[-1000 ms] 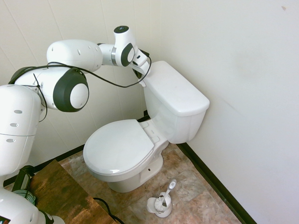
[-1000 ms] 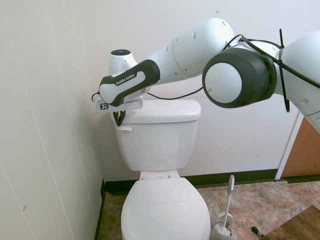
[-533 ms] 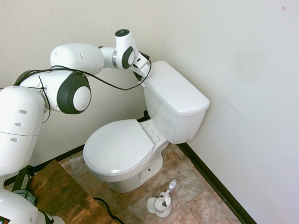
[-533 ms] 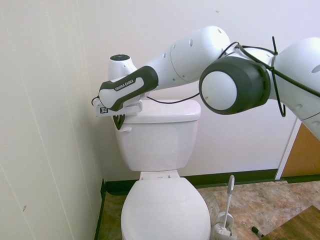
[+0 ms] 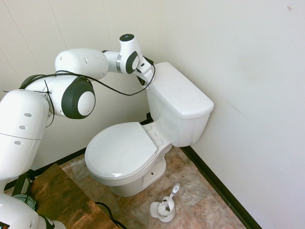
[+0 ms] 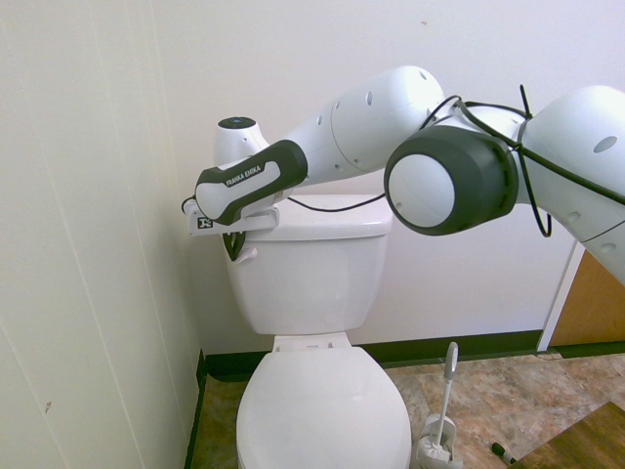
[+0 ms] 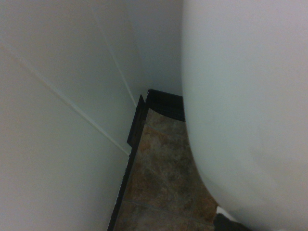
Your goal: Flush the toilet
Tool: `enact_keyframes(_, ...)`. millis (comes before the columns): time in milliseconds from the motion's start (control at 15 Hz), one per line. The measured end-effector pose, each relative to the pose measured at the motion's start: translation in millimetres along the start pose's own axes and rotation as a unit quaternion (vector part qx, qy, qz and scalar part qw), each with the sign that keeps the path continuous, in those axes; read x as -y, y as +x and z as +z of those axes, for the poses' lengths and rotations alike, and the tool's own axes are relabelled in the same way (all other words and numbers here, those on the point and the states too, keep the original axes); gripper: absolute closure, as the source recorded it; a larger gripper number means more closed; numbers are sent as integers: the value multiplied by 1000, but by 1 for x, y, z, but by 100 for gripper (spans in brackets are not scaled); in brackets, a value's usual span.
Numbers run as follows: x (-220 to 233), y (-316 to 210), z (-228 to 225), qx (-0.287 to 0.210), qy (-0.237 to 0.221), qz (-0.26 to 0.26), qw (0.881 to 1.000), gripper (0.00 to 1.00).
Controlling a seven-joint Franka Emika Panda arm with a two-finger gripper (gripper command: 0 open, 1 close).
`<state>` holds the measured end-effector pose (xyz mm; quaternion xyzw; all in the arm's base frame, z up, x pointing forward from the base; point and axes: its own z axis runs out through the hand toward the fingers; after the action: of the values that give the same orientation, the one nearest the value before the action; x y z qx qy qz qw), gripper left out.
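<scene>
White "FRANKA EMIKA" lettering, arm (image 6: 256, 177)

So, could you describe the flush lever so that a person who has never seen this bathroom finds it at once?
Start at the white toilet and go up to its boxy tank. The flush lever is the small white handle at the tank's upper front corner nearest the panelled side wall, just under the gripper. It alone sticks out from the tank's smooth front.

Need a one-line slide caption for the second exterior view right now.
Gripper at the flush lever on the toilet tank's corner; seat lid closed.
</scene>
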<state>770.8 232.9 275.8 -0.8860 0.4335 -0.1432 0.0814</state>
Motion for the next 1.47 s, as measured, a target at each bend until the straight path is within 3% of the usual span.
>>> enact_keyframes(467,3,-3,-3,14,6,-19,1000,100)
enact_keyframes(867,10,-13,-43,30,3,-60,998,100)
enact_keyframes(1467,-46,-8,-95,43,-21,-58,997,100)
